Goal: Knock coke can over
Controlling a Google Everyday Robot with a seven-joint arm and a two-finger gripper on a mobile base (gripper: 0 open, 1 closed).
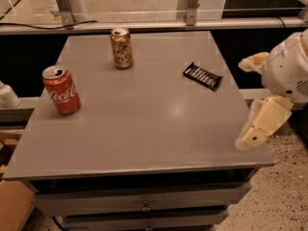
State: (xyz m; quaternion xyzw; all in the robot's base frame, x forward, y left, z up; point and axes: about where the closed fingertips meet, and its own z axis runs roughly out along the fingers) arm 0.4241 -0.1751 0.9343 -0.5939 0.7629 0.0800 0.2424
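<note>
The red coke can (pixel 61 90) with white script stands upright near the left edge of the grey table (pixel 144 129). My gripper (pixel 251 97) hangs off the table's right edge, far from the can, well above the tabletop. Its two cream fingers (pixel 262 123) are spread apart with nothing between them.
A bronze-brown can (pixel 121 48) stands upright at the back of the table. A dark chocolate bar wrapper (pixel 202 76) lies flat at the back right. A metal rail (pixel 144 27) runs behind the table. A cardboard box (pixel 12 206) sits on the floor at the lower left.
</note>
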